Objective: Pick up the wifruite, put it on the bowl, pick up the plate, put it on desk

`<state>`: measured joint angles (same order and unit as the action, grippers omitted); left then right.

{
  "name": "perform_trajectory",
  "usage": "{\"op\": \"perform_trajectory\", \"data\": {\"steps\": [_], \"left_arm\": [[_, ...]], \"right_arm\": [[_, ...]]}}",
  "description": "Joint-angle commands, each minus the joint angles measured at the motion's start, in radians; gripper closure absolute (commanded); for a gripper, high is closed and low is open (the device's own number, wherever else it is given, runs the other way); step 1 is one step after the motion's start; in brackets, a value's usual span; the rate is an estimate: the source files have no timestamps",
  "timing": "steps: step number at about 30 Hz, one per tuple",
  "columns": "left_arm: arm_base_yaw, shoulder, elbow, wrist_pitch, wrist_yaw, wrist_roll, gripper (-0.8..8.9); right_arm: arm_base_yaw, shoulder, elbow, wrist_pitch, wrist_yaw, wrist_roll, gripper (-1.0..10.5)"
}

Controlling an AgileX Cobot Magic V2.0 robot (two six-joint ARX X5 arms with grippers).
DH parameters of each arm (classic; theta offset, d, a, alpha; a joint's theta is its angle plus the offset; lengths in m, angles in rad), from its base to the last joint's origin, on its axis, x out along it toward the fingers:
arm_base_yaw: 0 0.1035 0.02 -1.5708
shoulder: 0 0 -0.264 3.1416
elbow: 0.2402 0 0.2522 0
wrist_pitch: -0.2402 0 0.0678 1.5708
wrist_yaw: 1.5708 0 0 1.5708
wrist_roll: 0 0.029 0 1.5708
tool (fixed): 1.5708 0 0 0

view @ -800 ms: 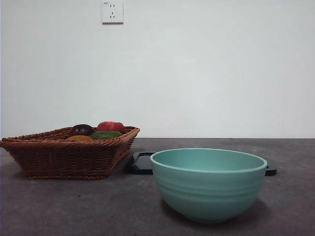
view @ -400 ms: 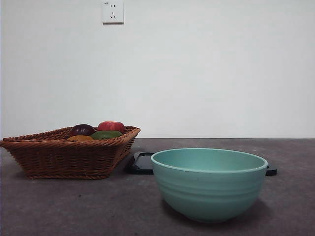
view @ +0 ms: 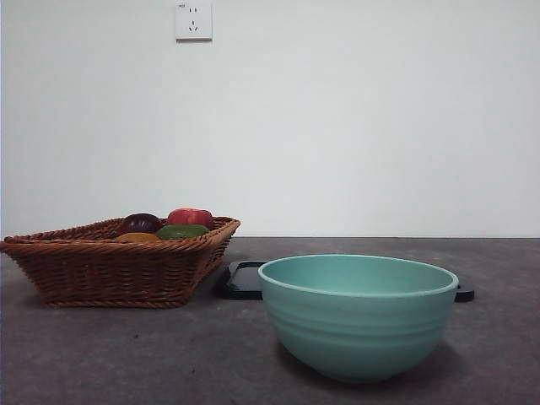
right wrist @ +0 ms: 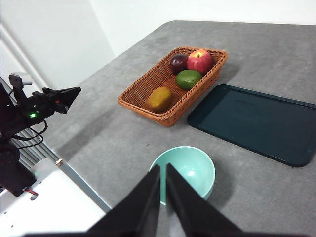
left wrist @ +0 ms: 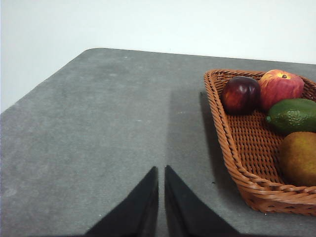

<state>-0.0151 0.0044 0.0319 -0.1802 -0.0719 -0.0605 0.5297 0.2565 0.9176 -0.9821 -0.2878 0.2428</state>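
The wifruite (right wrist: 159, 98) lies in the near end of a brown wicker basket (view: 110, 274), which stands on the left of the dark grey worktop (view: 169, 354). Beside it in the basket are a green fruit (right wrist: 188, 78), a dark purple fruit (right wrist: 178, 63) and a red apple (right wrist: 200, 60) at the far end. In the front view only the top of the wifruite (view: 137, 237) shows above the basket rim.

The mint-green bowl (view: 358, 315) stands empty on the worktop, near and to the right of the basket, apart from it. Behind the bowl lies a flat dark teal tray (right wrist: 255, 122), just beside the basket's right side; in the front view only its edges (view: 240, 281) show past the bowl.

The left end effector (left wrist: 161, 170) has its jaws together, holding nothing, over bare worktop to the left of the basket. The right end effector (right wrist: 163, 169) is also closed and empty, high above the near edge of the bowl. The right wrist view also catches the left arm (right wrist: 34, 109) off the worktop's left side. A white wall socket (view: 193, 20) sits on the wall behind
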Motion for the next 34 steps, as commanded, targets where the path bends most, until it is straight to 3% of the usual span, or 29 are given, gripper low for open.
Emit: {"op": "perform_trajectory", "data": {"steps": [1, 3, 7, 10, 15, 24, 34], "left_arm": [[0.003, -0.001, -0.020, -0.007, 0.002, 0.018, 7.94], [0.003, -0.001, -0.020, -0.007, 0.002, 0.018, 7.94], [0.003, -0.001, -0.020, -0.007, 0.002, 0.018, 7.94], [0.003, -0.001, -0.020, -0.007, 0.002, 0.017, 7.94], [0.003, -0.001, -0.020, -0.007, 0.002, 0.018, 7.94], [0.003, -0.001, -0.020, -0.007, 0.002, 0.018, 7.94], [0.003, -0.001, -0.020, -0.007, 0.002, 0.018, 7.94]], "right_arm": [[-0.039, -0.002, -0.010, 0.025, -0.008, 0.003, 9.3], [-0.099, -0.006, -0.044, 0.040, -0.002, -0.007, 9.3], [-0.272, -0.066, -0.232, 0.282, 0.065, -0.166, 9.3], [-0.403, -0.150, -0.439, 0.531, 0.066, -0.156, 9.3], [-0.527, -0.243, -0.676, 0.704, 0.109, -0.147, 9.3], [-0.546, -0.253, -0.874, 0.800, 0.322, -0.193, 9.3], [-0.546, -0.253, -0.907, 0.804, 0.349, -0.297, 9.3]]}}
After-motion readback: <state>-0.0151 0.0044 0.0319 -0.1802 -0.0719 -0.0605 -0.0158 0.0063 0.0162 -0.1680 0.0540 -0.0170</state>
